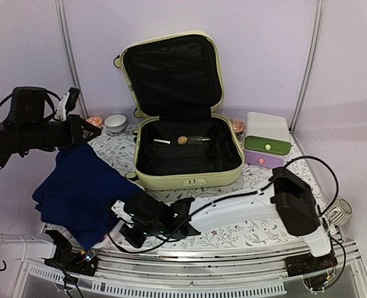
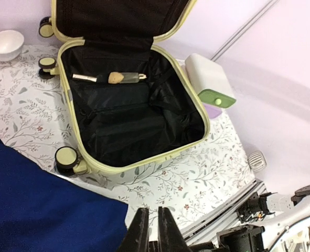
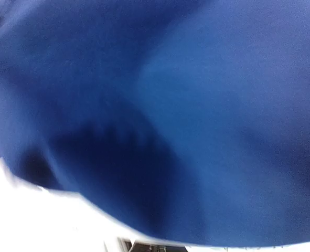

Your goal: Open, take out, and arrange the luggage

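The luggage (image 1: 189, 180) lies open mid-table, pale yellow-green, its lid (image 1: 171, 74) standing upright and its black lining bare. A small tan round thing (image 1: 183, 140) and a slim stick lie at the back of the luggage (image 2: 139, 164). A blue cloth (image 1: 77, 186) is heaped to its left. My left gripper (image 1: 90, 130) hangs above the cloth's far edge. In the left wrist view, that gripper (image 2: 150, 231) has its jaws a narrow slit apart with nothing between them. My right gripper (image 1: 122, 223) reaches across the front to the cloth's near edge. The blue cloth (image 3: 196, 105) fills the right wrist view and hides the fingers.
A white bowl (image 1: 115, 122) and a small pink-topped thing (image 1: 94, 121) stand left of the lid. A white box with green and purple drawers (image 1: 267, 139) sits right of the suitcase. The table's metal front rail (image 1: 233, 264) runs beside the arm bases.
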`<move>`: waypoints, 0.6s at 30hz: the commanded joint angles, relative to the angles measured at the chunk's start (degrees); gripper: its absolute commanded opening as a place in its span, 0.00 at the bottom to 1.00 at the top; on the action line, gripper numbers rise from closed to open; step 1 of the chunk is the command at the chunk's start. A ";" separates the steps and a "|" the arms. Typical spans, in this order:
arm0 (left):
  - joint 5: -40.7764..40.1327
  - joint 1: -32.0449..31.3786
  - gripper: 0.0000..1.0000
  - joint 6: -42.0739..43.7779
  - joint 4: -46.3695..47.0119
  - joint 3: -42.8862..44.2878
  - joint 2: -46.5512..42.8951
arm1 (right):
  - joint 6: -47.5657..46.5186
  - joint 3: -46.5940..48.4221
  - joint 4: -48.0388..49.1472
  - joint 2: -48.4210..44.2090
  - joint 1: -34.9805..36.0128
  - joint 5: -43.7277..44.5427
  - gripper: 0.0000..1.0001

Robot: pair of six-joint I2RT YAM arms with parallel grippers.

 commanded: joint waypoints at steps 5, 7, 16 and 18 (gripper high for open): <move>3.50 1.78 0.14 3.51 4.29 -9.66 2.34 | -2.73 -10.51 13.84 -13.05 -2.40 0.60 0.04; 2.01 1.78 0.19 4.56 6.71 -10.98 3.68 | -2.29 -16.05 13.23 -19.46 -3.08 1.79 0.05; -9.31 1.86 0.98 1.47 17.23 -10.16 16.70 | 5.54 -27.07 -0.35 -39.79 -12.82 9.92 0.08; -9.47 2.50 0.98 2.99 20.88 -10.58 20.36 | 6.56 -29.46 -1.27 -44.11 -15.15 12.48 0.16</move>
